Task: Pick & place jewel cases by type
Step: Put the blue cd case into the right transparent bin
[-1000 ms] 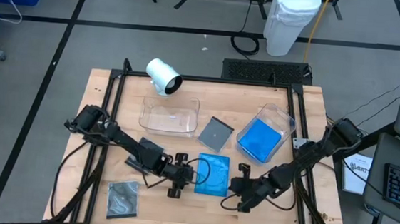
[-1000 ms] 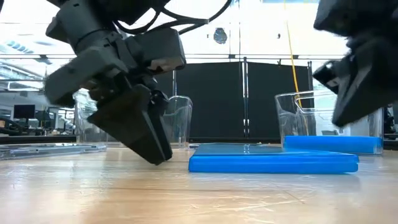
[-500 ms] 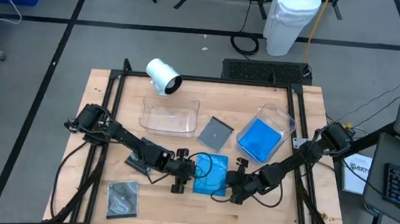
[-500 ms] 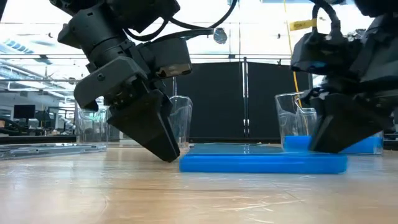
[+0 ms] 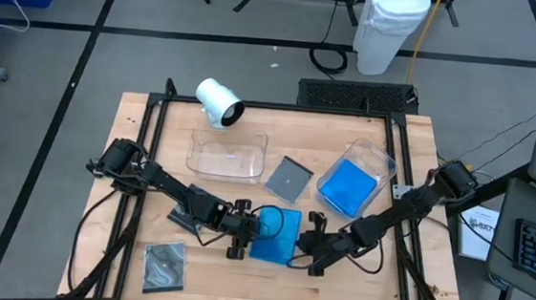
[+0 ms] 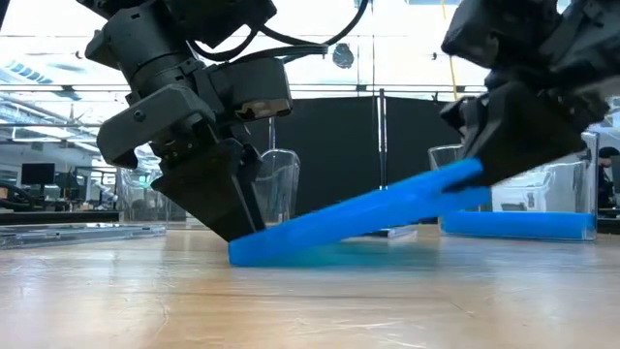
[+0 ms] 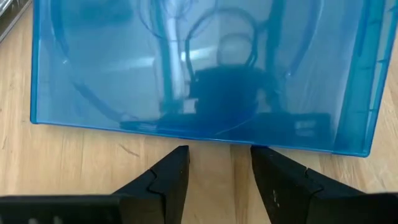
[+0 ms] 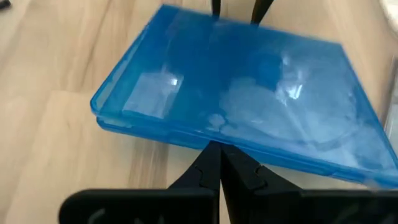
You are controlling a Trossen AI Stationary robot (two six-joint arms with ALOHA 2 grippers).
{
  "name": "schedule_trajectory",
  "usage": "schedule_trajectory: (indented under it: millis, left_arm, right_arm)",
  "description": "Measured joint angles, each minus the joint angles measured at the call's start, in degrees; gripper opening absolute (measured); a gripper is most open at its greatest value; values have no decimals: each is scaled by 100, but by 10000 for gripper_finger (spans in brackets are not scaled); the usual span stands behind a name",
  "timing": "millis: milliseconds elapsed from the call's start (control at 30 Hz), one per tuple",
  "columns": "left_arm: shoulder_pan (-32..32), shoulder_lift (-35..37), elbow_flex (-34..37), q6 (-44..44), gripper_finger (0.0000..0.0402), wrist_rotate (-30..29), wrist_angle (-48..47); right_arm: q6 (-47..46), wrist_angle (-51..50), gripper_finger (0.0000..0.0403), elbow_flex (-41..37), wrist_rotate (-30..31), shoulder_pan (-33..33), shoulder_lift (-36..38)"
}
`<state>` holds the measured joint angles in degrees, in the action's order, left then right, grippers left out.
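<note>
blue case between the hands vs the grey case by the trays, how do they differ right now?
The blue case is see-through bright blue; the grey case is dark.
The blue case is tilted, one edge raised at the right hand and the other on the table against the left hand; the grey case lies flat, untouched.
Both are thin and square.

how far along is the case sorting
Partly done: blue cases already lie in the right tray. In hand: the shut right gripper tips up one blue case while the open left gripper braces its low edge. Left: grey cases on the table; the other tray looks empty.
</note>
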<state>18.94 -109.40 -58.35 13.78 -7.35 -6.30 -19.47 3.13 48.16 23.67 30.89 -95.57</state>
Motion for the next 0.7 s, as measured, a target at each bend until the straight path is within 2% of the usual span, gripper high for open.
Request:
schedule_trajectory:
  millis: [367, 700]
  left_arm:
    - [0, -2, 0, -3, 179, -2, 8]
    - [0, -14, 0, 4, 179, -21, 58]
  right_arm:
    - [202, 79, 0, 9, 12, 0, 66]
    - [739, 679, 0, 42, 145, 72, 449]
